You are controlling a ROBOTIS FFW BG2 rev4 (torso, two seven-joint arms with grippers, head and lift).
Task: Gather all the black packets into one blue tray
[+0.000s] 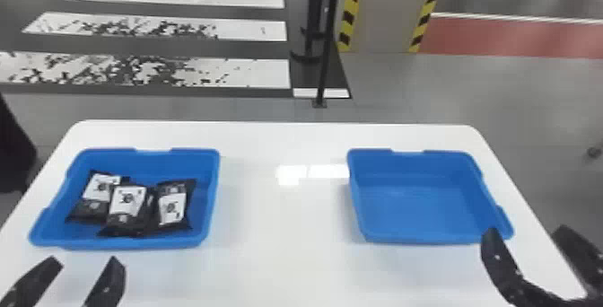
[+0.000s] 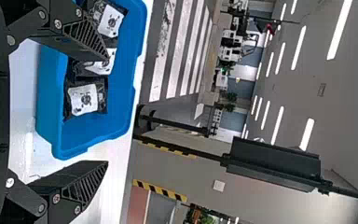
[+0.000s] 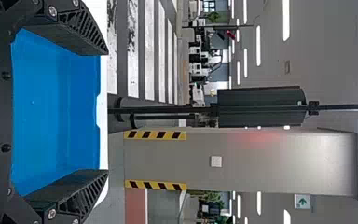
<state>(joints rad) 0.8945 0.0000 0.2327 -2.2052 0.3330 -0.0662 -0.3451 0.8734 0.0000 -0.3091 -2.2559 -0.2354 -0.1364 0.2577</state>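
In the head view my left gripper (image 1: 86,268) stands open at the lower left, in front of the left blue tray (image 1: 60,205). That tray holds three black packets with white labels: a left one (image 1: 101,186), a middle one (image 1: 128,202) and a right one (image 1: 172,207), lying close together. My right gripper (image 1: 526,234) is open near the front right corner of the other blue tray (image 1: 412,198), whose floor is bare. In the left wrist view, a packet (image 2: 85,99) lies beyond my left gripper (image 2: 107,111). The right wrist view has my right gripper (image 3: 106,112) with fingers wide apart.
Both trays stand on a white table (image 1: 282,216) with rounded far corners, a wide strip of tabletop between them. Past the table are a black pole (image 1: 326,46) and a pillar (image 1: 386,12) with yellow-black striped edges.
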